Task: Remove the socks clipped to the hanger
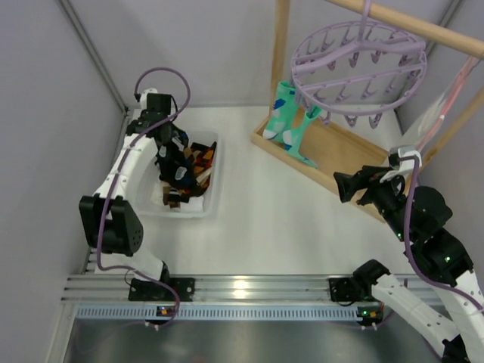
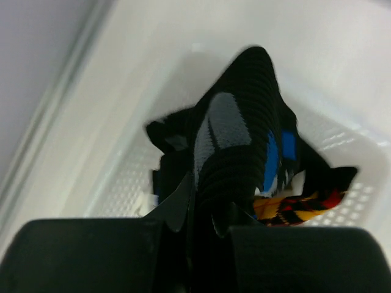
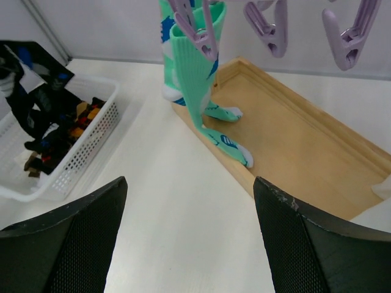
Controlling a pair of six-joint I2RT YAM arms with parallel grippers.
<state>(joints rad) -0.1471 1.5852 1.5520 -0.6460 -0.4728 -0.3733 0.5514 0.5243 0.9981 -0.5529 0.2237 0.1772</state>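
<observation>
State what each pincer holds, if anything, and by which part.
The left pincer grips a black sock by one end, which end cannot be told. The right pincer is open and empty.

Left claw tips buried in black sock; basket contents blurred.

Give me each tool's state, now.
Left tool: closed on a black sock.
Right tool: open, holding nothing.

White basket, wooden rack
</observation>
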